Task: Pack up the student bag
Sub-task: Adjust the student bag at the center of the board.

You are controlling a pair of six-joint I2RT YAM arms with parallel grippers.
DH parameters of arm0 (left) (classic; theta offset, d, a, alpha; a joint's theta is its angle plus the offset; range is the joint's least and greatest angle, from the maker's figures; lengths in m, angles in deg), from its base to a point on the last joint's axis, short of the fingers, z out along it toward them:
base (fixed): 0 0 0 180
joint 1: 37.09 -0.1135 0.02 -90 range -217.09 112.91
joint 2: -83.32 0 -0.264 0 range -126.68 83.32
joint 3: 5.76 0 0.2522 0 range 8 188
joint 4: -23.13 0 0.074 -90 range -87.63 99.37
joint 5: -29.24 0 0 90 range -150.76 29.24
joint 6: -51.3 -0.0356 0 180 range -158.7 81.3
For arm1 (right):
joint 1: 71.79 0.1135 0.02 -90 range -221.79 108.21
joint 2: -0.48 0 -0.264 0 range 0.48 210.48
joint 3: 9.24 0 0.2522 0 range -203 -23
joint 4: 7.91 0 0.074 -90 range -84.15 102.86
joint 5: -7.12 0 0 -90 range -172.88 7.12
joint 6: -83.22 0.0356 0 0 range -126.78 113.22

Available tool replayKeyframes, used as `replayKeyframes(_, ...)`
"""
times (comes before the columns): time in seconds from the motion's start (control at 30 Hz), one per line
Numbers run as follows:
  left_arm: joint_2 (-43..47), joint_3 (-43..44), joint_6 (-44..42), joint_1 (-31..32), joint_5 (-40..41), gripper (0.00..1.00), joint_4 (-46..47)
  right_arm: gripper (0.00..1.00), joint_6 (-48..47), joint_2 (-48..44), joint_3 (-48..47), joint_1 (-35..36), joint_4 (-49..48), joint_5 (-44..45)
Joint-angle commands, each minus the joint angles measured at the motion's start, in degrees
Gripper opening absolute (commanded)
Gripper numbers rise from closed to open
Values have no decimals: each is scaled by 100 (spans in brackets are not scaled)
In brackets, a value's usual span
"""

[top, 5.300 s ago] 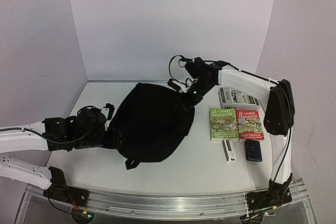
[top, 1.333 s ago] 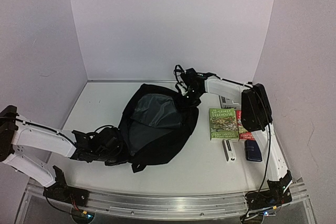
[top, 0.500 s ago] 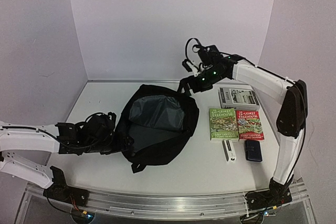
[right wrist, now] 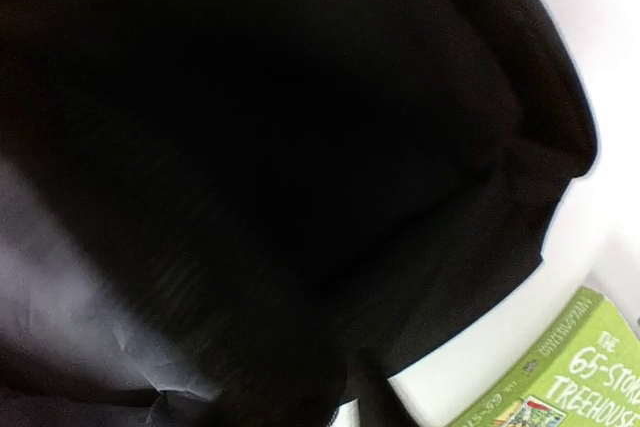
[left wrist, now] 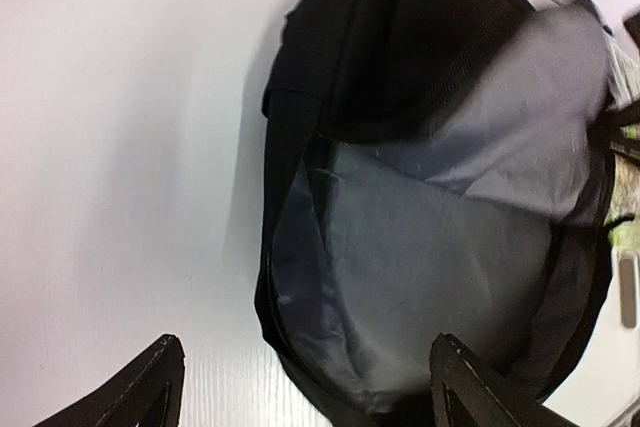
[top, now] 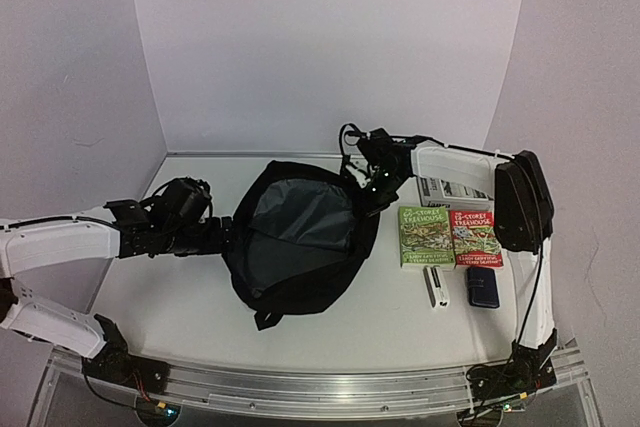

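Note:
The student bag (top: 310, 282) lies in the middle of the table with its mouth wide and the grey lining showing. My left gripper (top: 228, 235) sits at the bag's left rim. In the left wrist view this gripper (left wrist: 305, 392) is open, and the bag (left wrist: 430, 247) rim lies loose between the spread fingertips (left wrist: 150, 387). My right gripper (top: 372, 185) is down on the bag's far right rim. The right wrist view is filled by black bag fabric (right wrist: 300, 147), and its fingers cannot be made out.
Right of the bag lie a green book (top: 424, 236) and a red book (top: 476, 238), with a grey box (top: 455, 189) behind them. In front are a white stick-shaped item (top: 436, 288) and a dark-blue case (top: 483, 286). The green book (right wrist: 580, 367) lies close beside the right gripper.
My left gripper has opened, let go of the bag's left rim and shifted towards the back. The right arm has dropped from above onto the bag's far right rim.

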Motion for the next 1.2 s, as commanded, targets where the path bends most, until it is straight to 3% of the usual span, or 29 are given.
replayKeyframes(0.0,-165,352,-1338,-186,-570,85,573,5,-41,-259,-285,-151,-36,204)
replayKeyframes(0.03,-211,379,-1528,-239,-713,85,721,0,-58,-285,-258,-160,-36,218)
replayKeyframes(0.17,-557,605,-2357,-636,-1306,84,1115,0,-67,-360,-175,-224,-46,224)
replayKeyframes(0.33,-1326,1065,-2726,-1267,-2159,81,1465,0,-71,-423,-129,-243,-47,288)
replayKeyframes(0.57,-2500,1713,-3211,-1356,-3129,77,1816,0,-49,-519,-132,-252,-74,214)
replayKeyframes(0.67,-2849,1919,-3263,-1383,-3175,64,1839,0,-26,-549,-145,-252,-75,147)
replayKeyframes(0.87,-2544,1659,-2946,-1400,-3485,8,1751,0,-57,-798,30,-252,-71,-43)
replayKeyframes(0.9,-2375,1584,-2871,-1400,-3495,3,1662,0,-55,-850,74,-252,-71,-45)
replayKeyframes(1.17,-408,577,-2109,-1405,-3122,0,877,0,-139,-1605,830,-252,-74,-185)
